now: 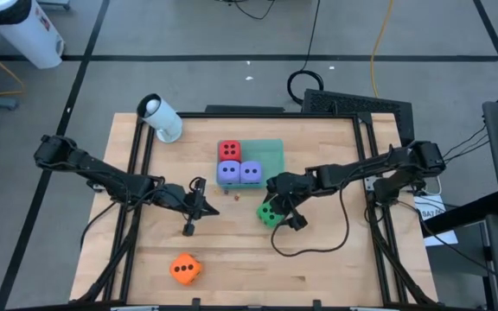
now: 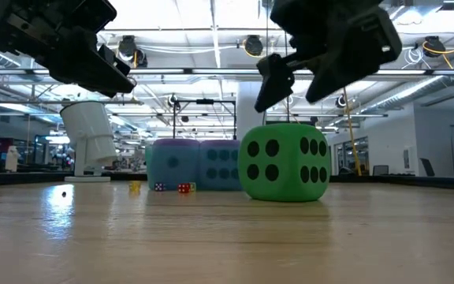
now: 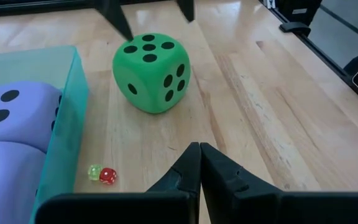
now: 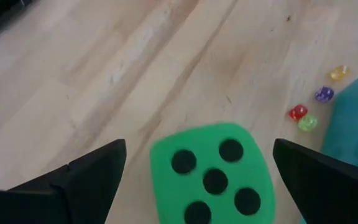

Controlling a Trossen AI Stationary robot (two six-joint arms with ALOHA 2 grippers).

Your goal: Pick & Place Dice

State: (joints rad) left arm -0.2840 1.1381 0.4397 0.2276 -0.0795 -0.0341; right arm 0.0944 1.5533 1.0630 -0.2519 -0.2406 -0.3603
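The green die rests on the wooden table, just off the near edge of the flat teal tray. The red die and two purple-blue dice sit on the tray. The orange die lies alone toward the near edge. My right gripper hangs open just above the green die, a finger over each side, touching nothing. My left gripper is shut and holds nothing, hovering left of the green die.
A white cylindrical device stands at the table's far left corner. Several tiny coloured dice lie on the wood next to the tray's near edge. Black rails run along the left and right sides of the table. Bare wood shows between the orange and green dice.
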